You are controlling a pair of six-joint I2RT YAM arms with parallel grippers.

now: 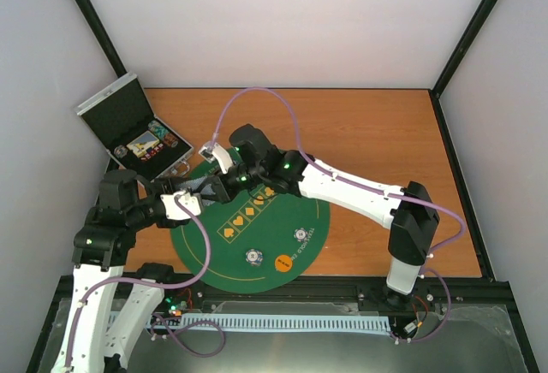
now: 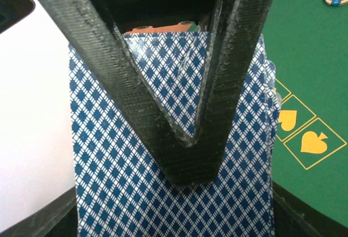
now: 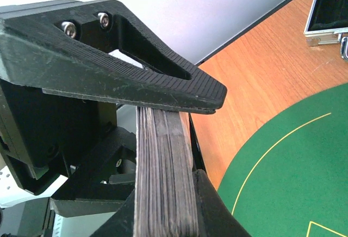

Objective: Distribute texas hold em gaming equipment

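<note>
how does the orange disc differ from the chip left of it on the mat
The orange disc is plain orange with a white mark; the chip is pale with a dark patterned rim. The orange disc looks slightly bigger than the chip and lies nearer the edge of the green mat. Both lie flat on it.

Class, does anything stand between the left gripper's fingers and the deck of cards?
Nothing visible does. The deck of cards lies right between the fingers of the left gripper, and the right gripper is shut on its edge.
</note>
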